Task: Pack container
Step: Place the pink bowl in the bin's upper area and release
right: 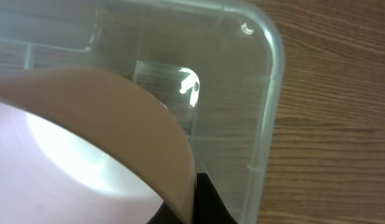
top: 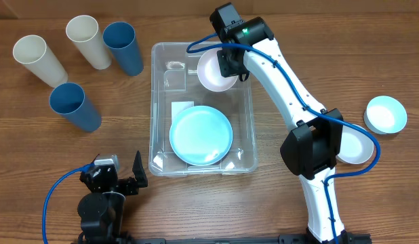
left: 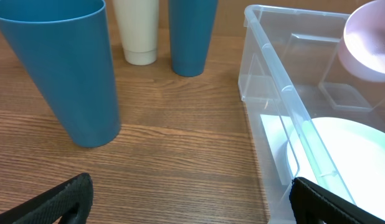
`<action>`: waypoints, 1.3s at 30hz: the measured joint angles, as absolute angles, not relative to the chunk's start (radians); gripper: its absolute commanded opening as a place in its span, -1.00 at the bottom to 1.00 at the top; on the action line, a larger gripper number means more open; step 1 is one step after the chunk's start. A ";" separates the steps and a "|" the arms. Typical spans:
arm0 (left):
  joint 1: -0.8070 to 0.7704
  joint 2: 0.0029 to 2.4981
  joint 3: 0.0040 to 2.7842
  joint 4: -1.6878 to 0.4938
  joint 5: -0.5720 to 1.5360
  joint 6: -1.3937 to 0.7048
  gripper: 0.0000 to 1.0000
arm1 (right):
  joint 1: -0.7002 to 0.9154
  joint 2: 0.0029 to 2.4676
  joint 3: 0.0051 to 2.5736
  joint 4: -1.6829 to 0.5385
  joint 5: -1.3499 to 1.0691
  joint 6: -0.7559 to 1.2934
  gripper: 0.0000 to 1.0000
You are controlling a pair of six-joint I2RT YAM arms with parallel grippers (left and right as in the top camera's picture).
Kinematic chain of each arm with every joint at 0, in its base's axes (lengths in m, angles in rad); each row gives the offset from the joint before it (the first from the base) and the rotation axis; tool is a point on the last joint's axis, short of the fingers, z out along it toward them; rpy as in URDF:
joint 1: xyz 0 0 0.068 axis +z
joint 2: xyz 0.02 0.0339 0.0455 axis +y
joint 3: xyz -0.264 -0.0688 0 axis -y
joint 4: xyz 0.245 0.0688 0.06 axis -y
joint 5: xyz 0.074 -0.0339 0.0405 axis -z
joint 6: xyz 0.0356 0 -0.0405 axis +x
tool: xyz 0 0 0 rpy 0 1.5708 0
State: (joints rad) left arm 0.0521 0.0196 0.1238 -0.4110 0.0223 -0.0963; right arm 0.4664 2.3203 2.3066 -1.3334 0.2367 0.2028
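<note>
The clear container (top: 155, 102) stands mid-table with a light blue plate (top: 201, 135) lying in its near half. My right gripper (top: 230, 62) is shut on the rim of a pale pink bowl (top: 215, 73) and holds it above the container's far right corner. In the right wrist view the pink bowl (right: 80, 143) fills the left and the container's corner (right: 267, 56) lies below it. My left gripper (top: 121, 177) is open and empty at the front left, near the container's near left corner (left: 267, 118).
Two blue cups (top: 74, 106) (top: 124, 47) and two cream cups (top: 38, 59) (top: 89, 41) stand at the left. A light blue bowl (top: 386, 114) and a white bowl (top: 355, 146) sit at the right, the white one partly under my right arm.
</note>
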 measured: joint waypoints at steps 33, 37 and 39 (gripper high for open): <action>0.052 0.020 0.124 -0.411 0.022 -0.096 1.00 | 0.435 2.315 2.803 -1.692 0.192 0.261 -0.32; 0.052 0.020 0.124 -0.411 0.022 -0.096 1.00 | 0.208 2.277 2.809 -1.694 0.087 0.340 -0.31; 0.052 0.020 0.124 -0.411 0.022 -0.096 1.00 | 0.093 2.276 2.809 -1.695 0.053 0.366 -0.30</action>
State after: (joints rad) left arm 0.0521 0.0196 0.1238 -0.4114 0.0223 -0.0963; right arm 0.0925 2.2765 2.8086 -1.6947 0.0528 0.3664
